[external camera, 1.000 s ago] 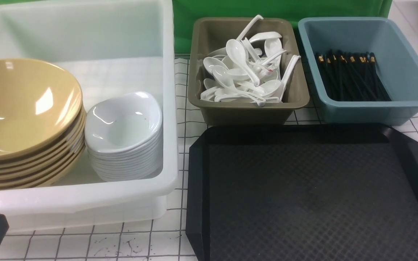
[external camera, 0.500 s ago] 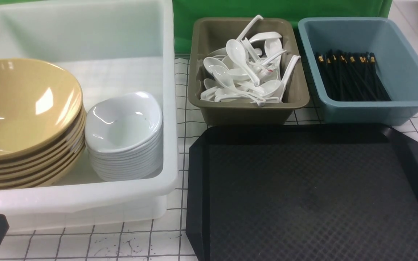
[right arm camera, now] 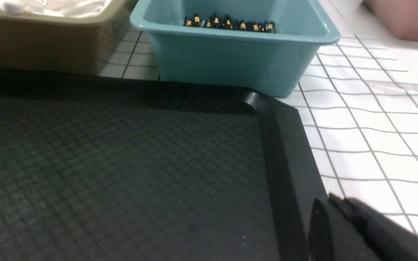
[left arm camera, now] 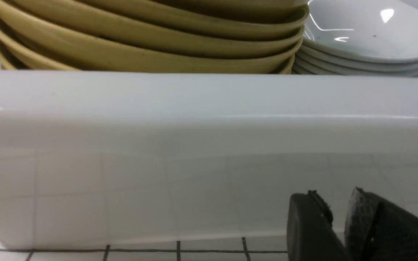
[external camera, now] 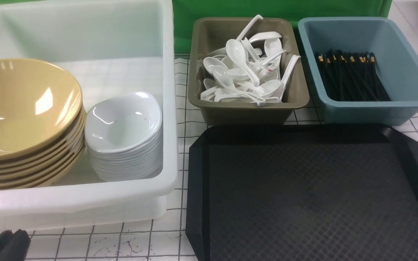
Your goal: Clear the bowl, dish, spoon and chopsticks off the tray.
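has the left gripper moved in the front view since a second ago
Yes. The left gripper has slid rightward and lower along the front wall of the white tub, which has stayed put.

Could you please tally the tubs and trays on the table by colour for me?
White tub: 1
Olive tub: 1
Blue tub: 1
Black tray: 1
Total: 4
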You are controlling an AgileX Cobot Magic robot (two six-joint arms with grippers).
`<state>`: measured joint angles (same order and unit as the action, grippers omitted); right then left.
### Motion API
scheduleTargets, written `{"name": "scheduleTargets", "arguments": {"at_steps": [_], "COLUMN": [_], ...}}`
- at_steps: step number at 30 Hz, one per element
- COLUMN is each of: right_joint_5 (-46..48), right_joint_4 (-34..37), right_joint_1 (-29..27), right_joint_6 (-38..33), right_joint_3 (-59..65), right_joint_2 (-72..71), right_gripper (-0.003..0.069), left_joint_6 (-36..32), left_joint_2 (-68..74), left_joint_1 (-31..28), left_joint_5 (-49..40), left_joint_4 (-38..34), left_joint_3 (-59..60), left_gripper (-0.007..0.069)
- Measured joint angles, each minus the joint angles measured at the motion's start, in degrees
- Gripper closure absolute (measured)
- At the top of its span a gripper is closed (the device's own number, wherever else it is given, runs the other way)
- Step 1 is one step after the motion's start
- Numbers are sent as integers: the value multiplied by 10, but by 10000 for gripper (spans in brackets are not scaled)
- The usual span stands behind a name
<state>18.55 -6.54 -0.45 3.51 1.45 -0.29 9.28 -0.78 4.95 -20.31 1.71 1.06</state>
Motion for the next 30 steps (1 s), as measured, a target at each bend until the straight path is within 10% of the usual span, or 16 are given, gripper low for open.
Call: {"name": "scheduleTargets", "arguments": {"at_steps": [30], "right_joint_5": [0], "right_joint_4": [0], "right_joint_1": [0], "right_joint_6": [0], "right_joint_3": [0], "right_joint_2": [0], "right_gripper": [572], "left_joint_6": [13], "left_joint_2": [0], "left_joint_1": [0], "left_joint_5": [4], "left_joint_4": [2], "left_joint_3": [1], "left_gripper": [503]}}
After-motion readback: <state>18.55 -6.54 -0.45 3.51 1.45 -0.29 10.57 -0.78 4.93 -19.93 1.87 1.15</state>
